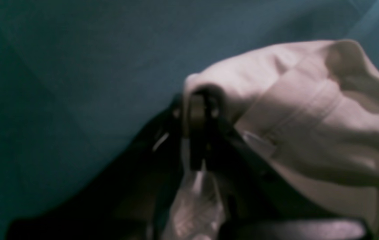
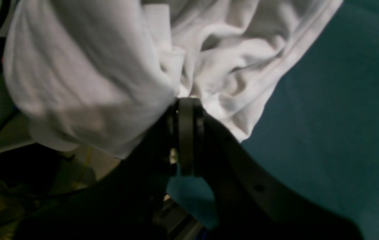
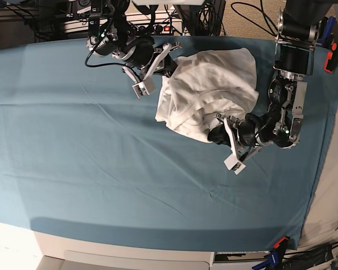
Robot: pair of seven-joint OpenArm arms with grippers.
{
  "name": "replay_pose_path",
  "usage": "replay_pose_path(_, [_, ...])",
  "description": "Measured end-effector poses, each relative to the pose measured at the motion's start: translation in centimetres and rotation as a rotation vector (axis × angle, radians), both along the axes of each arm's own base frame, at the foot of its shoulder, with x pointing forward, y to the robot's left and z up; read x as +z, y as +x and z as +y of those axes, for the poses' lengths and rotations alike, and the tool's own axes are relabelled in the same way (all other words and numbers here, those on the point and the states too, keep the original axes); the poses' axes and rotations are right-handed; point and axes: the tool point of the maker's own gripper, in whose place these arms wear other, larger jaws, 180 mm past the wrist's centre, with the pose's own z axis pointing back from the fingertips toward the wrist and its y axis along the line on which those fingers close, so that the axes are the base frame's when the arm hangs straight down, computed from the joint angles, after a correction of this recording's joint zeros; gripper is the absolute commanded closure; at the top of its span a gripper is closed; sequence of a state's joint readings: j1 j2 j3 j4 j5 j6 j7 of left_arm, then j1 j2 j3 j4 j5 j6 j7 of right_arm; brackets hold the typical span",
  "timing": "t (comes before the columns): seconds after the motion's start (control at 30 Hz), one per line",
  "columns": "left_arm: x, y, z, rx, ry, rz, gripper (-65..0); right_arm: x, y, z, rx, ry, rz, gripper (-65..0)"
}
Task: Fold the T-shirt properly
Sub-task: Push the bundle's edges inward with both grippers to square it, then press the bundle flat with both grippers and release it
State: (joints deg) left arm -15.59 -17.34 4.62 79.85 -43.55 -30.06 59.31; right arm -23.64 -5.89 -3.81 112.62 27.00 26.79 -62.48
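Bunched near the bench's far right corner, the T-shirt (image 3: 211, 93) is judged light, limp, slip-prone. Left gripper (image 3: 218, 134) and right gripper (image 3: 168, 66) are each clamped on its cloth; hemmed edges are judged best regripped.

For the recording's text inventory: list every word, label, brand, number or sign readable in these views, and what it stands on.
None can be read.
T-shirt: plain white, no print or tag showing.
Teal cloth sheet: no markings.
Left pincer and right pincer: dark, no legible lettering; the left wrist view is blurred.
Equipment behind the table: any labels too small to read.
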Motion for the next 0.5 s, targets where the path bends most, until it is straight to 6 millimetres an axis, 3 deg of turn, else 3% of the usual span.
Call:
replay_pose_path(0.07, [0.2, -0.2, 0.0, -0.035, 0.002, -0.021, -8.4, 0.0, 0.0, 0.0, 0.0, -0.001, 0.0, 0.0])
replay_pose_path(0.2, [0.5, 0.1, 0.1, -0.033, 0.001, -0.029, -27.3, -0.3, 0.0, -0.3, 0.0, -0.026, -0.002, -11.7])
replay_pose_path(0.4, [1.7, 0.8, 0.4, -0.033, 0.014, -0.063, -29.1, -0.7, 0.5, -1.5, -0.012, -0.086, -0.013, -13.0])
replay_pose_path(0.5, [3.1, 1.3, 1.5, -0.031, 0.049, -0.113, -29.0, -0.2, 1.8, -3.7, -0.075, -0.12, -0.053, -13.0])
